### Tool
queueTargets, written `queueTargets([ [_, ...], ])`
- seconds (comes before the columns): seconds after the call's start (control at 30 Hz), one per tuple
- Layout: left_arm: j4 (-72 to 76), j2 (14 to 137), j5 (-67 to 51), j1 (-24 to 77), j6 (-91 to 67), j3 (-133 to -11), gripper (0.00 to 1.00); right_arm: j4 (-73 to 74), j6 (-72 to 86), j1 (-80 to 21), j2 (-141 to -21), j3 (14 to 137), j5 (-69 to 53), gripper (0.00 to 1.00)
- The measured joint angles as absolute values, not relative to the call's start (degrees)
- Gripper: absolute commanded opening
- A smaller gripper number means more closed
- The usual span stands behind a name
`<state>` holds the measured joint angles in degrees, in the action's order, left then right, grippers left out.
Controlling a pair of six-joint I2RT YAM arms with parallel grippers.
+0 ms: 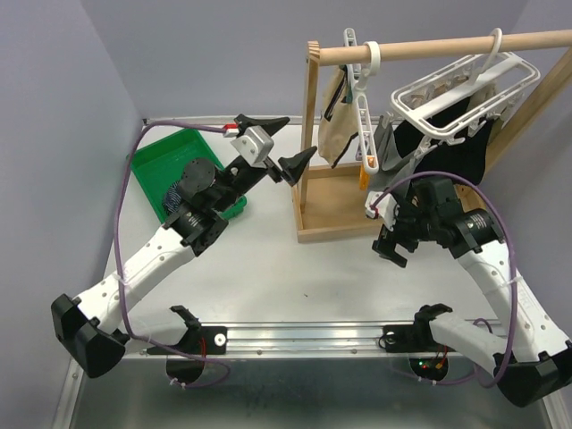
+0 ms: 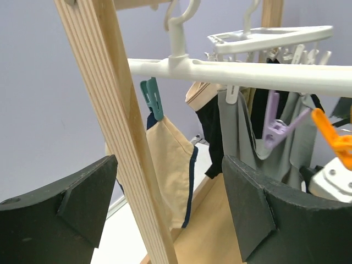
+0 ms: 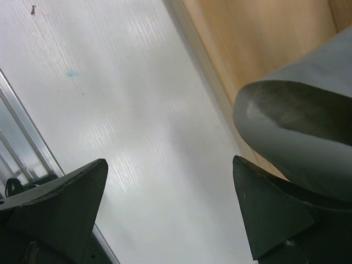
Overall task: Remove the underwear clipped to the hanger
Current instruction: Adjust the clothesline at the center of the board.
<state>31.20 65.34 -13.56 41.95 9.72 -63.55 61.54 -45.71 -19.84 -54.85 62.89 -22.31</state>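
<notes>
Underwear hangs from white clip hangers [image 1: 362,98] on a wooden rack [image 1: 308,134]. A tan piece [image 2: 170,159] with navy trim is held by a teal clip [image 2: 153,99]; a black piece [image 2: 212,132] and a grey piece [image 2: 242,137] hang beside it. From above, the tan piece [image 1: 335,125], the grey piece [image 1: 391,147] and more black cloth [image 1: 456,143] all show. My left gripper [image 1: 288,145] is open and holds nothing, just left of the rack's upright post [image 2: 118,132]. My right gripper [image 3: 170,214] is open over the table, with the grey cloth [image 3: 308,110] hanging by its right finger.
A green bin [image 1: 170,156] sits at the back left, with a navy striped garment [image 1: 172,193] in it, partly hidden by my left arm. The rack's wooden base [image 1: 335,219] lies between the arms. A purple clip [image 2: 275,124] and an orange clip [image 2: 333,137] hang from the hanger bar [image 2: 247,69].
</notes>
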Motion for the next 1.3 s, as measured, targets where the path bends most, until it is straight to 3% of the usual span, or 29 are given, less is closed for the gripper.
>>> queueTargets([
  [0.13, 27.33, 59.64, -12.64, 41.98, 10.26, -61.3, 0.88, 61.58, -46.61, -19.84, -54.63, 59.59, -17.78, 0.89],
  [0.2, 25.54, 57.08, -10.2, 41.95, 10.31, -59.66, 0.88, 60.88, -46.98, -19.84, -54.46, 56.29, -13.67, 0.69],
  [0.23, 24.73, 56.12, -8.49, 41.95, 10.31, -58.83, 0.88, 60.23, -47.29, -19.84, -54.48, 53.78, -10.98, 0.47],
  [0.27, 24.14, 55.46, -7.25, 41.85, 10.26, -58.19, 0.88, 60.01, -47.35, -19.84, -54.54, 52.62, -9.78, 0.41],
  [0.53, 22.9, 54.35, 0.93, 38.17, 7.55, -51.4, 0.88, 54.28, -50.19, -14.83, -57.74, 41.85, 6.44, 0.21],
  [0.63, 23.0, 54.17, 2.22, 36.71, 6.59, -49.21, 0.88, 50.43, -52.31, -9.13, -61.28, 40.42, 9.37, 0.02],
  [1.0, 28.88, 53.74, 1.91, 31.4, 2.98, -47.18, 0.88, 32.69, -60.4, 1.15, -73.71, 36.36, 13.85, 0.0],
  [1.3, 35.68, 61.28, -6.15, 27.81, 0.93, -47.16, 0.89, 12.56, -67.9, 8.14, -83.2, 34.65, 14.92, 0.01],
])
